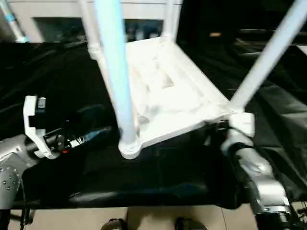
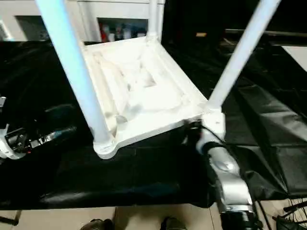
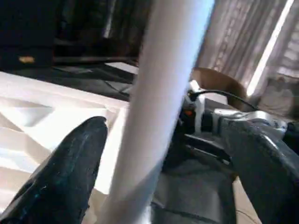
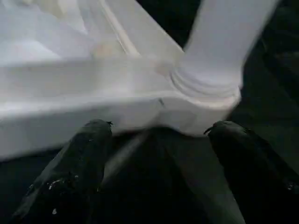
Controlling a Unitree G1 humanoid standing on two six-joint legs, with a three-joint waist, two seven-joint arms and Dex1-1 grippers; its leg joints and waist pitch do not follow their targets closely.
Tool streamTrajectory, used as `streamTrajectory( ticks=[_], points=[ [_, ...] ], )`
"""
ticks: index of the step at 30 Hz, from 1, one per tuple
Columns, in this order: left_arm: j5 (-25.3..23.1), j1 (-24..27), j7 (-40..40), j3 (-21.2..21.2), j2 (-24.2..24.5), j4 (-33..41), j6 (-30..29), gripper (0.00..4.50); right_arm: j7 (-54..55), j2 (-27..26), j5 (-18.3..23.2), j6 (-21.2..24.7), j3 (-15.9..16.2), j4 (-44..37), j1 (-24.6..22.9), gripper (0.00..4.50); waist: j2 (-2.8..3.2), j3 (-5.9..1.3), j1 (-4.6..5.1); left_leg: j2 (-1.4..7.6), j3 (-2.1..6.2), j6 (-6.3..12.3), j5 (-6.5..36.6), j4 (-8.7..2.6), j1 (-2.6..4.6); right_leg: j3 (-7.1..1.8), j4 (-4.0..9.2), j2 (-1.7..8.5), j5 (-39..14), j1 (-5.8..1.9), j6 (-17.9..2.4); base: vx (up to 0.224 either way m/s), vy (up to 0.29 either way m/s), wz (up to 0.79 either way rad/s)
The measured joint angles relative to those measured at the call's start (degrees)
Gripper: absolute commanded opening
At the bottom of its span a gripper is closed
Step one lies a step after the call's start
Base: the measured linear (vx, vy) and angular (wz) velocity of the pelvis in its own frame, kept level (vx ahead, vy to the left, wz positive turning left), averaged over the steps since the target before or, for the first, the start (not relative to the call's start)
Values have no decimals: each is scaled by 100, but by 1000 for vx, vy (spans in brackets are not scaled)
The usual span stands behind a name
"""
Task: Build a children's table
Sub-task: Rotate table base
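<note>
Table top: we are seeing the white table top (image 1: 168, 91) lying upside down, ribbed underside facing up, on the black cloth (image 1: 144, 177) that is covering the table; it is sitting near the middle of the scene, turned at an angle.
Near-left leg: a white tube, the near-left leg (image 1: 115, 72), is standing in the near-left corner socket (image 1: 128, 149) and rising out past the upper edge of the head views.
Near-right leg: the near-right leg (image 2: 237, 57) is standing in the near-right corner socket (image 2: 214, 120) and leaning off to the right.
Far legs: two more legs, the far legs (image 1: 171, 19), are standing upright at the far corners of the top.
Right gripper: our right gripper (image 4: 159, 128) is sitting just at the near-right corner, its jaws spread apart and gripping nothing; in the right wrist view the two black fingers (image 4: 86, 154) are standing either side of the corner, just short of it.
Left gripper: our left gripper (image 3: 163, 135) is reaching in from the left towards the near-left leg; in the left wrist view its jaws are standing wide apart with the leg between them, and we cannot tell whether either finger is touching it.
Floor: a strip of pale floor (image 1: 148, 215) is showing along the near edge, with the tips of two shoes (image 1: 112, 224) on it.
</note>
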State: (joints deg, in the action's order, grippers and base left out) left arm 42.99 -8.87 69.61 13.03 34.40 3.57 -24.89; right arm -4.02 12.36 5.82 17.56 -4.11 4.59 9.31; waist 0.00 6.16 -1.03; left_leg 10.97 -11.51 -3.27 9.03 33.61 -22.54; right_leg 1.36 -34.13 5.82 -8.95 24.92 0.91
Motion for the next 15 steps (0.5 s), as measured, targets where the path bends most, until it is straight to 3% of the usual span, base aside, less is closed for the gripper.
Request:
streamTrajectory(
  ticks=[1,5,11,15],
  points=[
    [-22,-55,21,-79,-36,-20,0,446,19,5,2,77,8,0,-28,373,0,0,5,4,8,0,0,0,1,-52,0,-48,0,4,1,0,0,0],
    [-181,-269,-13,-242,-194,-174,89,446,-12,71,-22,186,36,41,35,373,1,0,42,3,10,-1,0,-2,13,-63,-4,-55,2,2,2,0,0,0],
    [-578,-701,-423,-613,-613,-487,407,446,-487,123,-130,235,391,712,646,373,-2,-1,94,2,9,-1,0,2,14,-67,-3,-55,6,1,-1,0,0,0],
    [-495,-737,-405,-842,-728,-299,193,446,-670,126,-210,175,506,1288,924,373,-6,1,85,3,7,-11,6,1,6,-66,-3,-55,27,3,-35,0,0,0]
  ],
)
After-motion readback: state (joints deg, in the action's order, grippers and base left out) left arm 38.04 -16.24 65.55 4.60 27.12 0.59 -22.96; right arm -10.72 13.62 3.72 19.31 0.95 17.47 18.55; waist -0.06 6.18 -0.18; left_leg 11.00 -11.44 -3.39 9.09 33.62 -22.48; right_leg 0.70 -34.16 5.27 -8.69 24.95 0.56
